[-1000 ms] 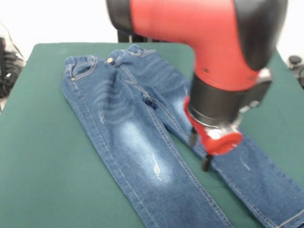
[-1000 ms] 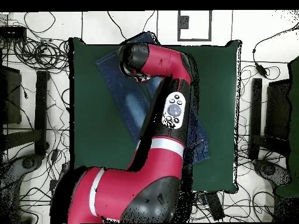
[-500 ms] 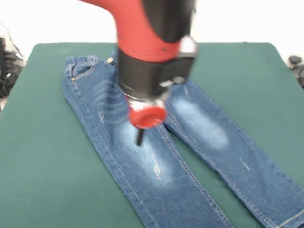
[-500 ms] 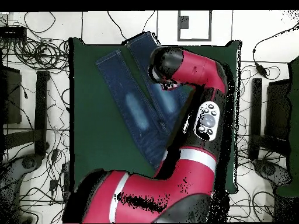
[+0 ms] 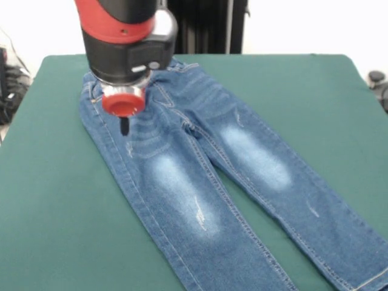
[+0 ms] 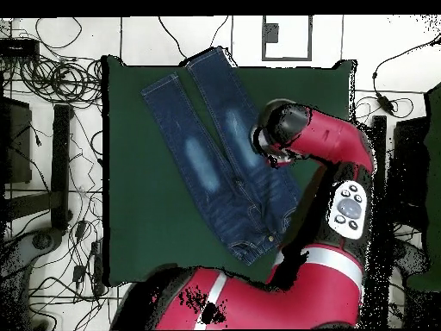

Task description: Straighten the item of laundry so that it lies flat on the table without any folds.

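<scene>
Jeans [image 5: 200, 176] lie spread on table [image 5: 54, 200], seemingly flat.

Even, bright diffuse light; soft shadow under the red-capped gripper [image 5: 124, 124]; white background beyond it overexposed; no blur.

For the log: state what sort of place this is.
Most likely a robotics lab. A red robot arm works over a green-covered table holding only a pair of jeans, and loose cables sprawl across the white floor around it.
</scene>
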You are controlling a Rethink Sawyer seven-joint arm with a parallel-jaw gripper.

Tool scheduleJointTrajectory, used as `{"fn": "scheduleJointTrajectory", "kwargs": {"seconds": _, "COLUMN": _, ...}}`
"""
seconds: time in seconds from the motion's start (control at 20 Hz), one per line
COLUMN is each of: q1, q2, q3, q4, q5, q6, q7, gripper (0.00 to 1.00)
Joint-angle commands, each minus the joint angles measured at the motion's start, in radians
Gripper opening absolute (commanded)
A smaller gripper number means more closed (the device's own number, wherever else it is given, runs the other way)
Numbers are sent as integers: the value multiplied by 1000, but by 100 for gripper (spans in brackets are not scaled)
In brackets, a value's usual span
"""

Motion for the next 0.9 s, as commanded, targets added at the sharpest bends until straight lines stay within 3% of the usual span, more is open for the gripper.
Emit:
{"fn": "scheduleJointTrajectory", "kwargs": {"seconds": 0.05, "q1": -8, "q2": -45, "q3": 145, "q4": 277, "q5": -72, "q6": -47, "q7": -230, "gripper": 100}}
{"fn": "scheduleJointTrajectory", "kwargs": {"seconds": 0.45, "q1": -64, "q2": -72, "q3": 176, "q4": 332, "q5": -142, "q6": -51, "q7": -249, "gripper": 100}}
{"fn": "scheduleJointTrajectory", "kwargs": {"seconds": 0.9, "q1": -136, "q2": -25, "q3": 226, "q4": 330, "q5": -236, "q6": -113, "q7": -263, "gripper": 100}}
